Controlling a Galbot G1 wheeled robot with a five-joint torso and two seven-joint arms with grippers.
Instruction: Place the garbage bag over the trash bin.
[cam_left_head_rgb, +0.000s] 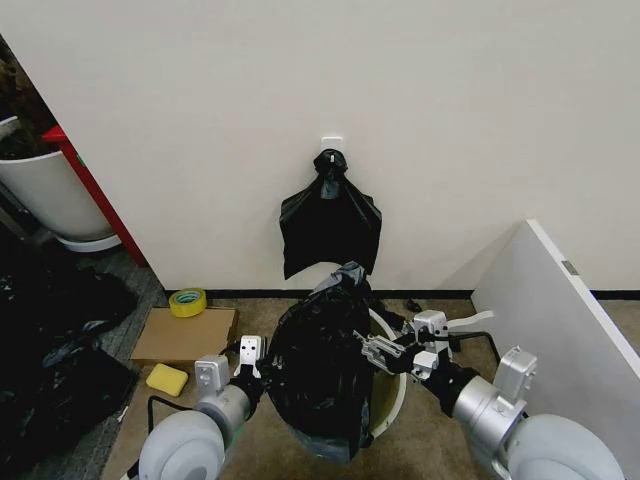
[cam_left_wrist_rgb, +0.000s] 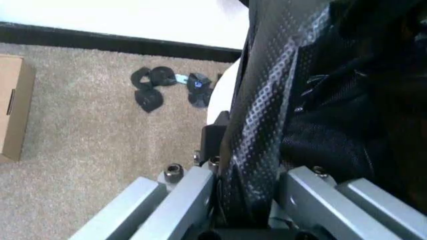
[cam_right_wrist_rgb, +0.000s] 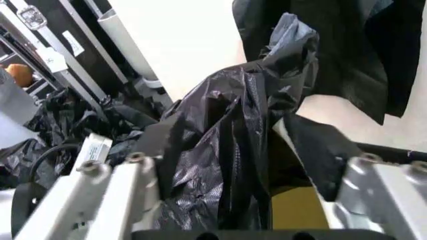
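The bag (cam_left_head_rgb: 318, 375) is draped over most of the bin (cam_left_head_rgb: 392, 385), which stands on the carpet (cam_left_head_rgb: 430, 440) just in front of the wall (cam_left_head_rgb: 300, 80); only a strip of the bin's cream rim and yellowish inside is left uncovered on the robot's right. The loose top of the bag is bunched into a peak above the bin. A knotted black bag (cam_left_head_rgb: 330, 220) is hung on the wall directly behind. A cardboard box (cam_left_head_rgb: 185, 335), a tape roll (cam_left_head_rgb: 187, 301) and a yellow sponge (cam_left_head_rgb: 167, 379) are seen to the left. The left gripper (cam_left_head_rgb: 232, 367) is pressed against the bag's left side, and a fold of plastic is pinched between its fingers (cam_left_wrist_rgb: 183, 197). The right gripper (cam_left_head_rgb: 380, 352) is held at the uncovered rim, its fingers (cam_right_wrist_rgb: 110, 192) spread with bag plastic bulging between them.
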